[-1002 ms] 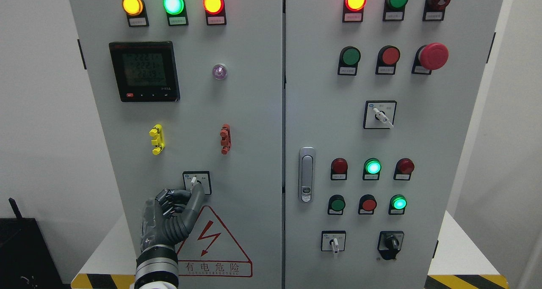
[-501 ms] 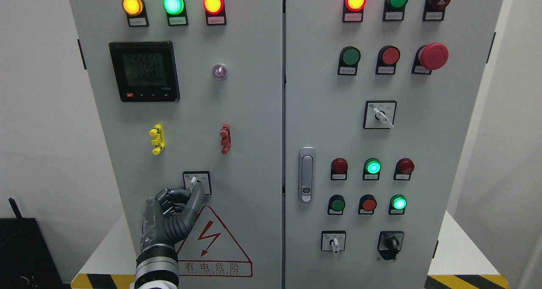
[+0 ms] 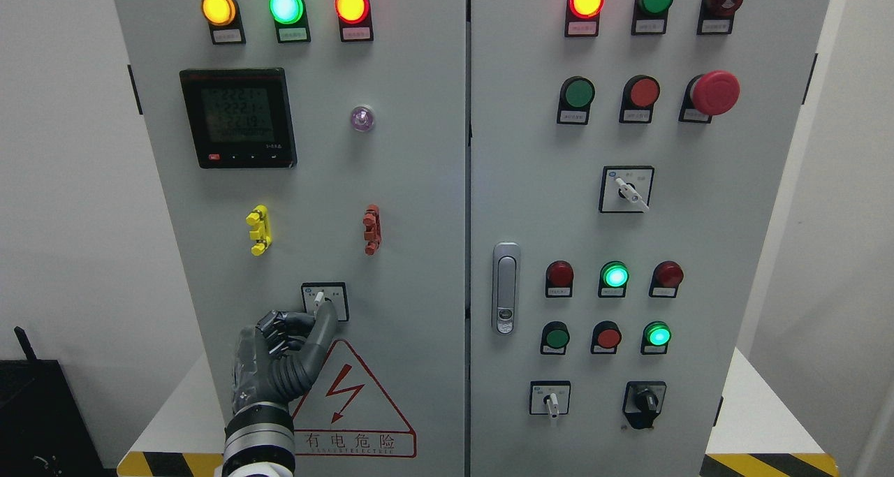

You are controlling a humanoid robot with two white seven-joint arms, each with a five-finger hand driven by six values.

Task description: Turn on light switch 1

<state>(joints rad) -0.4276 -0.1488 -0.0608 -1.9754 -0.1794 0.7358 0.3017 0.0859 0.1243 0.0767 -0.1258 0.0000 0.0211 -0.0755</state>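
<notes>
**Hand at the lower switch**

The left hand [image 3: 279, 355] rises at the lower left, most fingers curled in, one long finger [image 3: 323, 323] stretched up and touching the bottom edge of the switch [image 3: 325, 300]. It grips nothing. The switch sits low on the left cabinet door [image 3: 391, 184], above a warning triangle [image 3: 353, 400] and below the meter [image 3: 239, 118].

Left robot hand [image 3: 279, 355] touches the selector switch [image 3: 321, 299] on the cabinet [image 3: 419, 184].
</notes>
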